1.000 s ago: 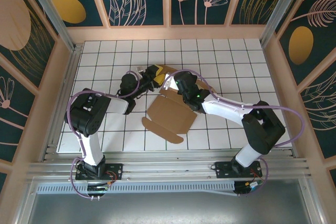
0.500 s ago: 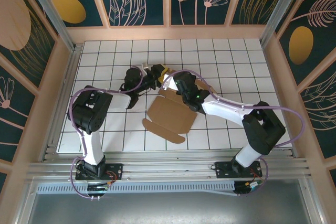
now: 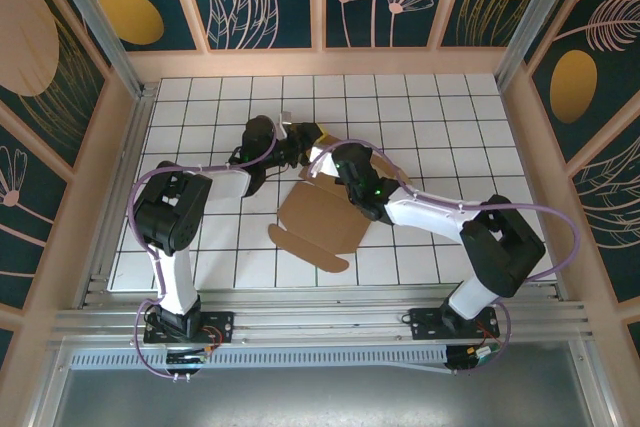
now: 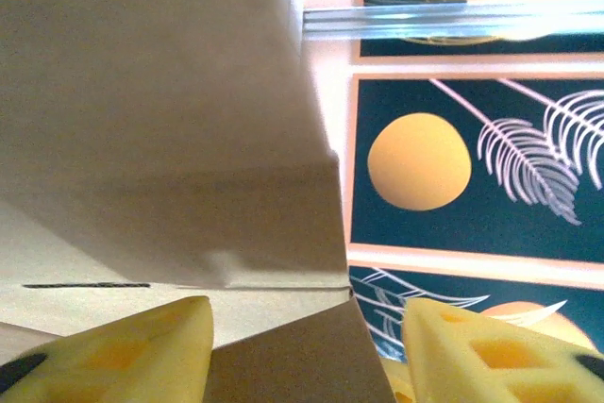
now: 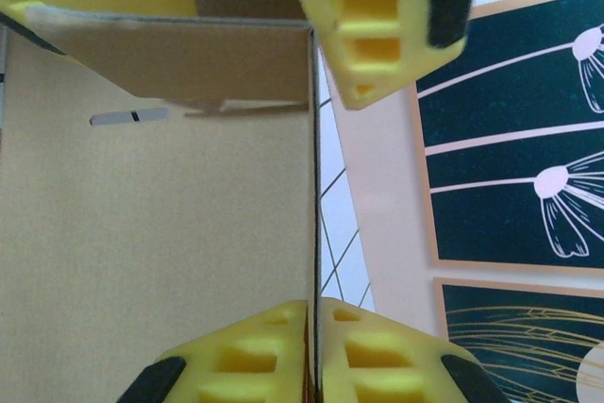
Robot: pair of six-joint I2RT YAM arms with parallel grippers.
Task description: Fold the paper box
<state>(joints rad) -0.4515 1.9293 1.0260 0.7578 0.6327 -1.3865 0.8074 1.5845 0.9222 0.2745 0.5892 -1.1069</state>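
Most of the paper box (image 3: 322, 219) lies flat mid-table; its far edge hides under my left gripper (image 3: 303, 137) and right gripper (image 3: 322, 159). Left wrist: I straddle a raised flap, half open, contact unclear. Right wrist: I pinch a wall's edge, fingers cropped.

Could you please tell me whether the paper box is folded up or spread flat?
Partly folded: the paper box lies mostly flat, near flaps spread; only its far end stands up, pinched edge-on by the right gripper.
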